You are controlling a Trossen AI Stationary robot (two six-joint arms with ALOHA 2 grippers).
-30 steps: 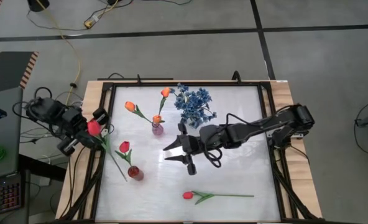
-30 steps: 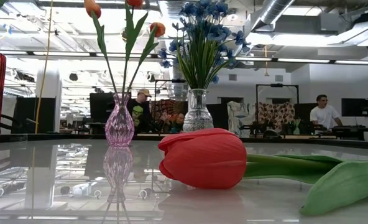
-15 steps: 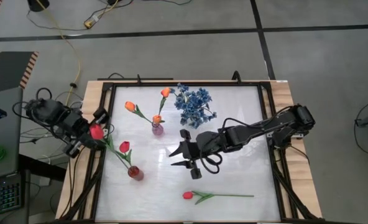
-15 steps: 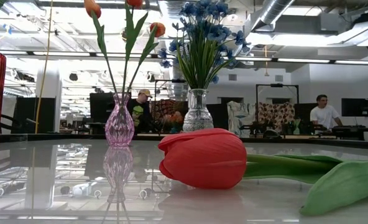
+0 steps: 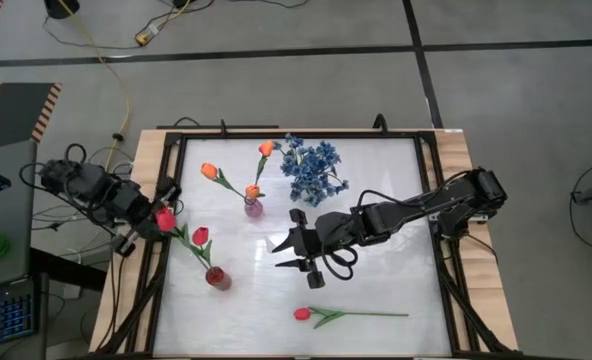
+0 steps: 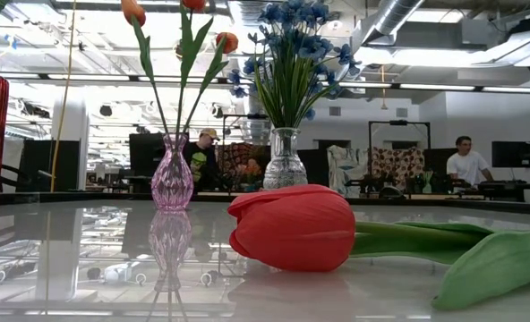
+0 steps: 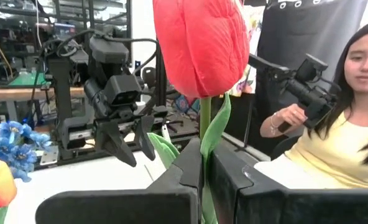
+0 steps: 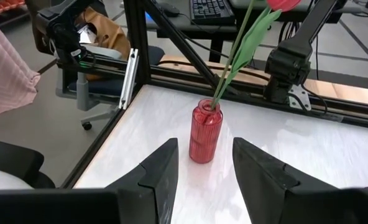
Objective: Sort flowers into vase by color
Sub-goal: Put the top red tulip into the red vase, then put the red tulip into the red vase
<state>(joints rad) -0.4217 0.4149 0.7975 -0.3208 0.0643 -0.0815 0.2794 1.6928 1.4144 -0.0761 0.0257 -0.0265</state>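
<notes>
- Red tulip (image 7: 201, 46) is pinched by its stem in my left end effector (image 5: 148, 226), fingers pressed together on it, over the counter's left edge.
- Where does that stem go?
- I see it slanting down from the bud into the red vase (image 5: 217, 278), which stands on the white counter (image 5: 376, 280) near the front left. A second red tulip (image 5: 201, 236) shows just above that vase, whether it sits in it I can't tell.
- Right arm?
- My right end effector (image 5: 292, 254) hangs over mid-counter, fingers spread, gripping nothing, pointed toward the red vase.
- Other flowers?
- Orange tulips (image 5: 209, 171) stand in the pink vase (image 6: 173, 173) toward the back left. Blue sprigs (image 5: 312, 168) fill the clear vase (image 6: 285, 161) just right of it. One more red tulip, the loose one (image 5: 303, 314), lies flat near the front edge, stem pointing right, well apart from both end effectors.
- Anyone around?
- A person in a yellow top (image 7: 333, 140) holds a black control arm beyond the counter in the left wrist view.
</notes>
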